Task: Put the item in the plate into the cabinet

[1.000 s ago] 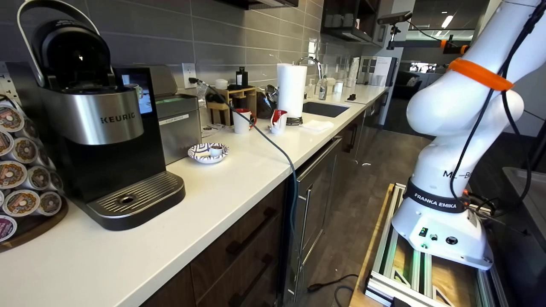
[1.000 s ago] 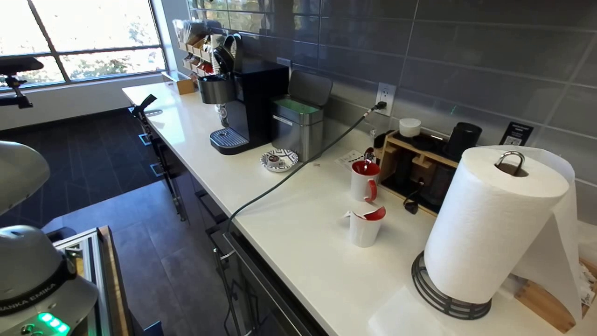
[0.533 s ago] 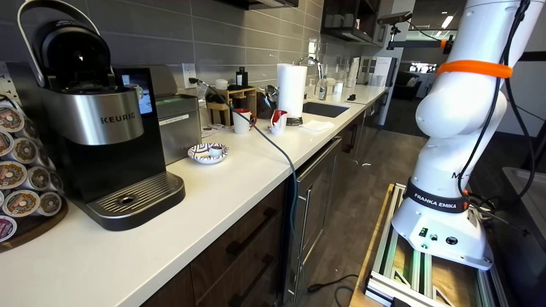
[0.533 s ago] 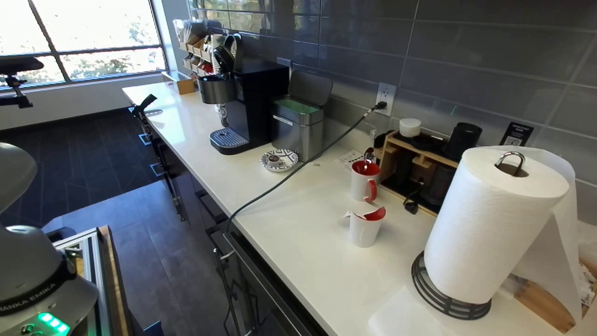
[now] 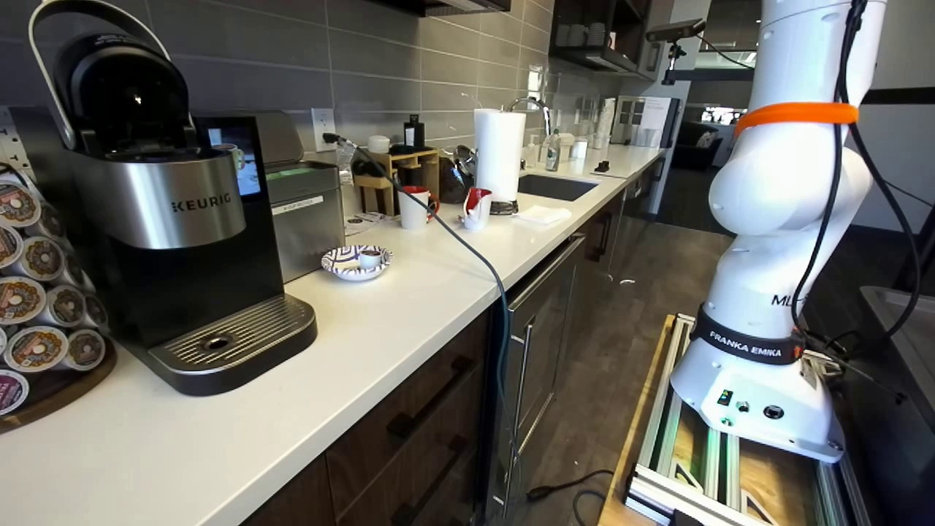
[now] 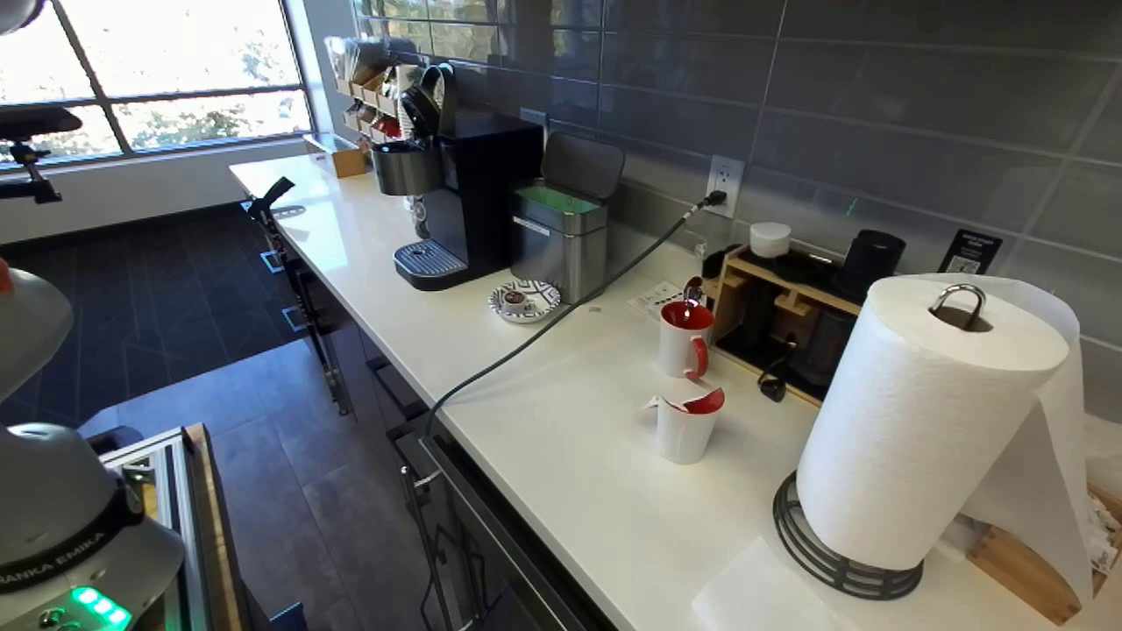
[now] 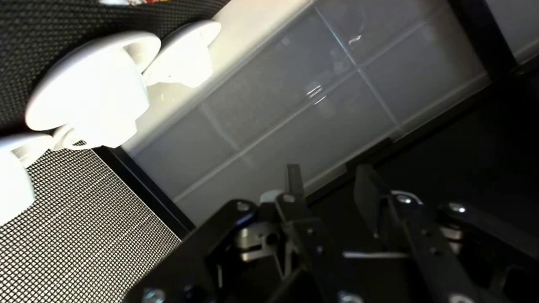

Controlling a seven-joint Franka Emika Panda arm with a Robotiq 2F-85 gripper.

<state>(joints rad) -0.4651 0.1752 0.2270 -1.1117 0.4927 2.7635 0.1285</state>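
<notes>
The plate (image 5: 337,261), a small white dish with a blue pattern, sits on the counter beside the coffee machine and shows in both exterior views (image 6: 548,304). One small white pod-like item (image 5: 370,258) stands in it; it also shows in an exterior view (image 6: 515,302). In the wrist view my gripper (image 7: 330,179) has its fingers apart with nothing between them. It is out of sight in both exterior views. In the wrist view, white cups (image 7: 97,88) are on a black mesh shelf (image 7: 84,227) by the tiled wall. A dark upper cabinet (image 5: 621,60) with mugs hangs at the back.
The coffee machine (image 5: 168,197) and a steel bin (image 5: 310,212) flank the plate. A cable (image 5: 467,245) crosses the counter. Two red-and-white mugs (image 6: 686,337), a wooden organizer (image 6: 793,289) and a paper towel roll (image 6: 929,421) stand further along. Dark drawers (image 5: 409,409) are under the counter.
The arm's upper links have swung left and more upright in an exterior view. A pale arm part now shows at the top left corner in an exterior view. The plate and item have not moved.
</notes>
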